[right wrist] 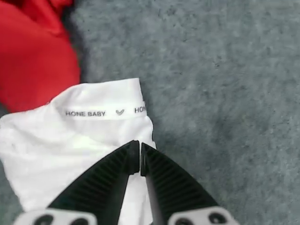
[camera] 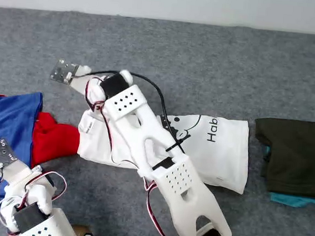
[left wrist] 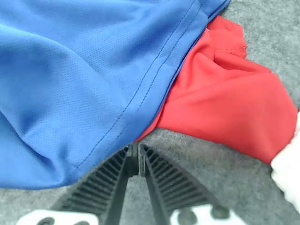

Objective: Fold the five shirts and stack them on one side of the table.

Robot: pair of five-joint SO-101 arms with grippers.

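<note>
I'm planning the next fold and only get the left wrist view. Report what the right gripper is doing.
Observer: The right gripper is shut, its tips over the collar end of the white shirt. I can't tell whether cloth is pinched.
Operator: Give me the stack's location.
Observer: In the high view, a folded dark shirt lies on a teal shirt at the right edge of the table.
Operator: Now tell me how the white shirt lies.
Observer: It lies flat mid-table under the right arm, with its collar end beside the red shirt.
</note>
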